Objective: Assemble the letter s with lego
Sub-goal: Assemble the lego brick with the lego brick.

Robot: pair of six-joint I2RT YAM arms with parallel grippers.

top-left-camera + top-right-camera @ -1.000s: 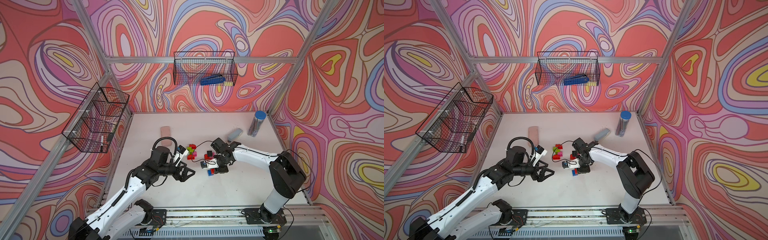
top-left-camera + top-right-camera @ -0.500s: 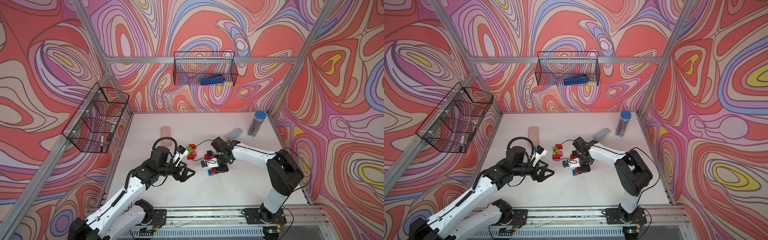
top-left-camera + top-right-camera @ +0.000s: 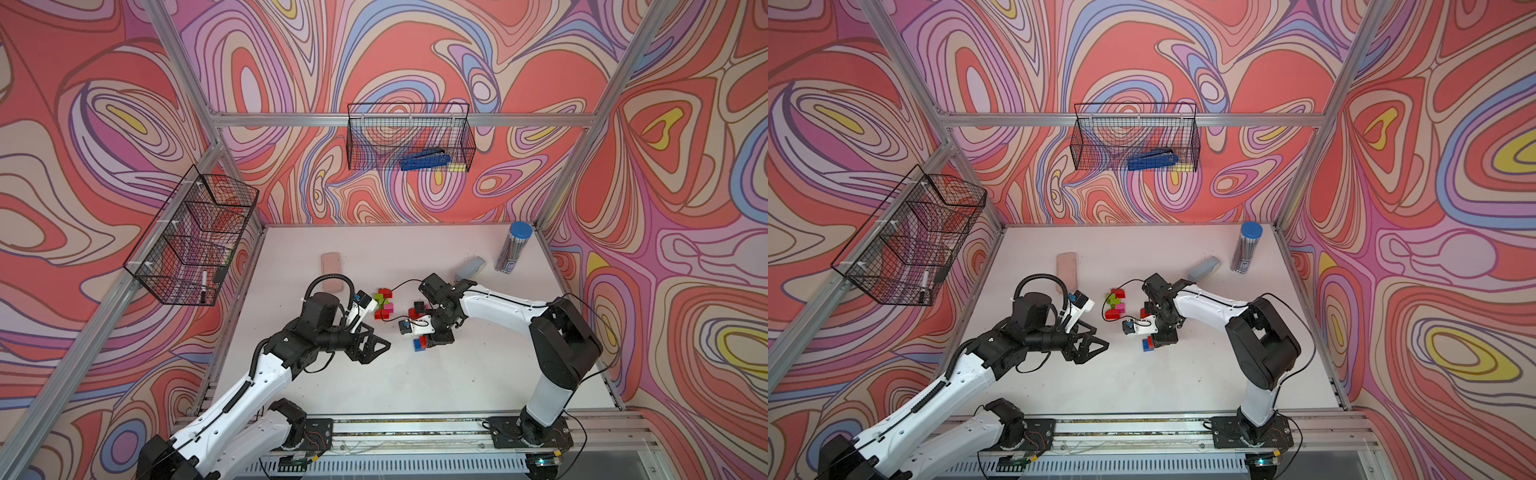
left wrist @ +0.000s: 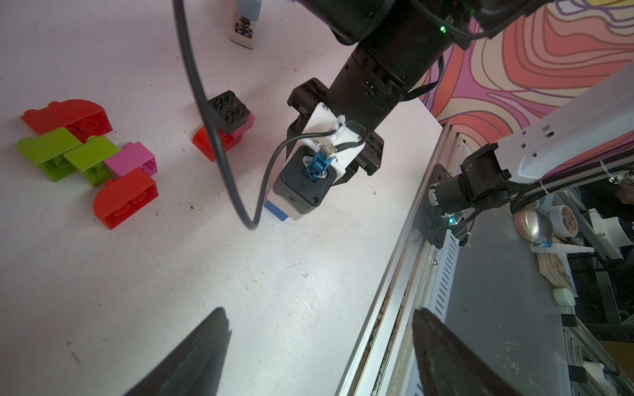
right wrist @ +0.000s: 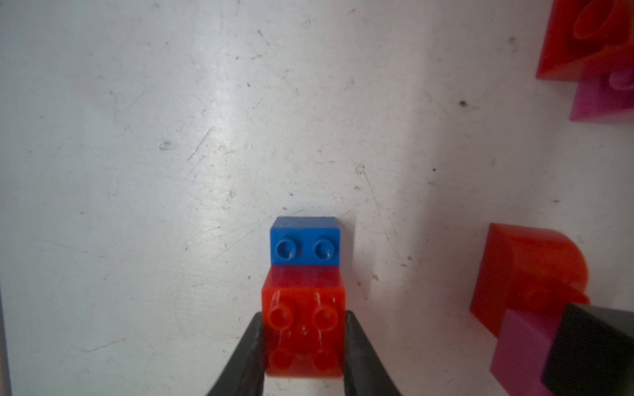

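A: Five bricks lie together as the lime, pink and red cluster [image 3: 382, 305], a partial S, I'd judge.
B: What's left?
A: In a top view, the black-topped stack [image 3: 419, 307] at its three o'clock, and at four o'clock the red brick [image 5: 303, 329] clamped by the right fingers [image 5: 245, 356], touching the blue brick [image 5: 305, 243]. The left fingers [image 4: 195, 356] hang spread, empty.

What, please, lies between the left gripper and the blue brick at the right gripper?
Nothing: both top views show only bare table between the left gripper and the blue brick.
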